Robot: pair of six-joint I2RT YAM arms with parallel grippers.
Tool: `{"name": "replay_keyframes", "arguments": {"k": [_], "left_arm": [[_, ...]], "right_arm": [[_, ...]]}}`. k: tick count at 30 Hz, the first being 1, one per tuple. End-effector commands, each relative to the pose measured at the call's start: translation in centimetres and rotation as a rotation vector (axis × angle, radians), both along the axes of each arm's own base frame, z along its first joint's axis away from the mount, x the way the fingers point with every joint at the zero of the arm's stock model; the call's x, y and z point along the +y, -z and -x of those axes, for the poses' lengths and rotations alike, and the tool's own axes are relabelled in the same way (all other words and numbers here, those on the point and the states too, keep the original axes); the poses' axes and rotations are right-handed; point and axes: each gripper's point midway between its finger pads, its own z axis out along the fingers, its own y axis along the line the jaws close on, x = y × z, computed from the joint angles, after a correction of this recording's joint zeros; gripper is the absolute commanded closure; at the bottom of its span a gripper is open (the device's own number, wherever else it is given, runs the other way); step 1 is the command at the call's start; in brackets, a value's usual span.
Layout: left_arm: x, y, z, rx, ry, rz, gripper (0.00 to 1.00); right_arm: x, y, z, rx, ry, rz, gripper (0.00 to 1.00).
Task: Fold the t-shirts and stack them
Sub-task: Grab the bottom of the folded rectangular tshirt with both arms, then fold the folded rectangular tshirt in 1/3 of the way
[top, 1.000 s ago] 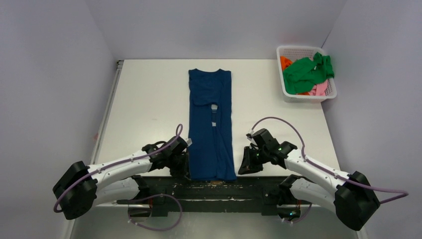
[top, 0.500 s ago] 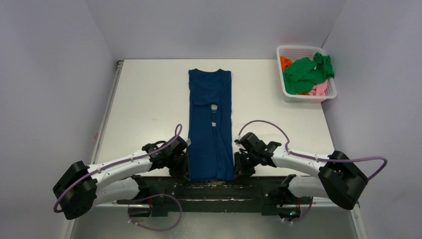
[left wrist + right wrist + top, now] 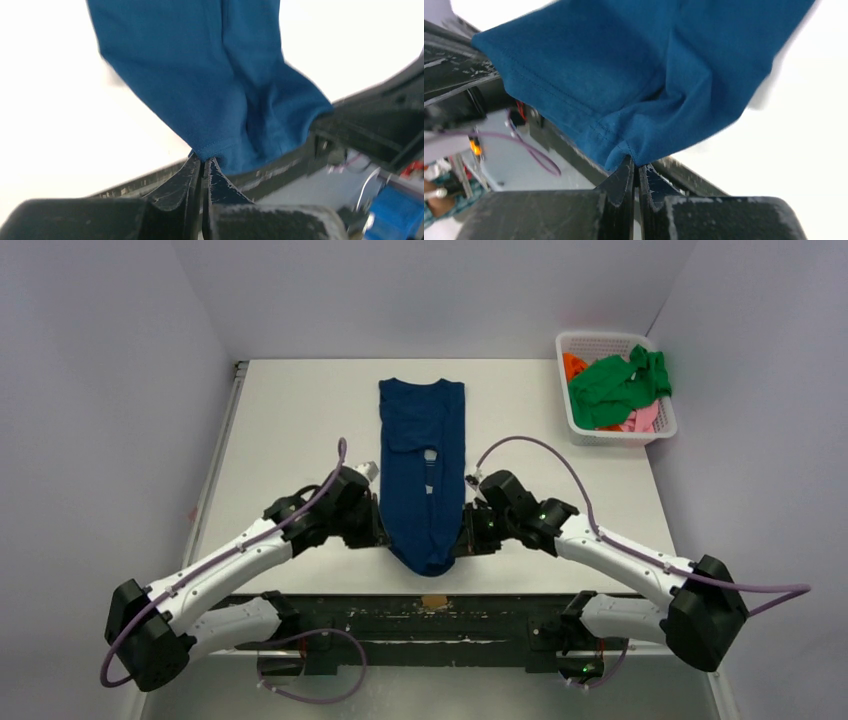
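Observation:
The navy blue t-shirt [image 3: 422, 470] lies as a long narrow strip down the middle of the white table [image 3: 290, 440], collar at the far end. Its near hem is lifted off the table and sags between my two grippers. My left gripper [image 3: 376, 536] is shut on the hem's left corner, as the left wrist view shows [image 3: 204, 161]. My right gripper [image 3: 466, 538] is shut on the right corner [image 3: 636, 165]. The navy cloth fills part of both wrist views [image 3: 210, 75] [image 3: 644, 75]. A green t-shirt [image 3: 615, 382] lies on top of the basket, over orange [image 3: 573, 364] and pink [image 3: 643, 419] ones.
The white lattice basket [image 3: 590, 343] stands at the far right corner of the table. A black rail [image 3: 430, 612] runs along the table's near edge below the lifted hem. Grey walls close in left, right and behind.
Both grippers closed on the near hem corners, lifted them and moved away from the near edge towards the collar. The flat near end of the shirt now hangs in a sagging fold.

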Motion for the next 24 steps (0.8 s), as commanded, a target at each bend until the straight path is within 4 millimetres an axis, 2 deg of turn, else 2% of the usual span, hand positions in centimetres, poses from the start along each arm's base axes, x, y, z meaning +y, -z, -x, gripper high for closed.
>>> {"name": "replay_keyframes", "arguments": {"k": [1, 3, 4, 5, 6, 8, 12, 15, 21, 24], "left_arm": [[0.9, -2.5, -7.2, -0.119, -0.14, -0.039, 1.0], [1.0, -2.6, -9.8, -0.127, -0.163, -0.082, 1.0], [0.9, -3.6, -11.3, -0.146, -0.174, -0.085, 1.0], [0.9, -3.6, -12.4, -0.137, -0.177, -0.106, 1.0], [1.1, -3.8, -13.7, -0.139, -0.191, -0.128, 1.0], [1.8, -3.7, -16.1, -0.136, -0.221, -0.175, 1.0], [2.8, -2.8, -19.8, -0.083, -0.264, -0.205, 1.0], [3.4, -1.5, -22.0, -0.055, -0.274, -0.243, 1.0], [4.6, 1.1, -25.2, 0.008, -0.284, -0.279, 1.0], [3.7, 1.8, -26.6, 0.011, -0.257, -0.232, 1.0]], "right_arm": [[0.4, -3.2, -6.1, -0.155, 0.091, 0.008, 1.0], [0.5, -4.6, -9.6, -0.204, 0.158, -0.002, 1.0], [0.6, -5.1, -11.1, -0.231, 0.182, 0.003, 1.0], [0.8, -5.7, -12.7, -0.256, 0.201, 0.013, 1.0], [1.0, -5.4, -14.0, -0.257, 0.207, 0.035, 1.0], [1.3, -6.1, -16.6, -0.277, 0.22, 0.049, 1.0], [0.6, -6.0, -21.5, -0.281, 0.273, 0.09, 1.0], [-0.3, -4.9, -24.2, -0.256, 0.307, 0.103, 1.0], [-2.2, -1.9, -28.2, -0.188, 0.346, 0.086, 1.0], [-3.2, -0.8, -29.7, -0.186, 0.354, 0.095, 1.0]]}}
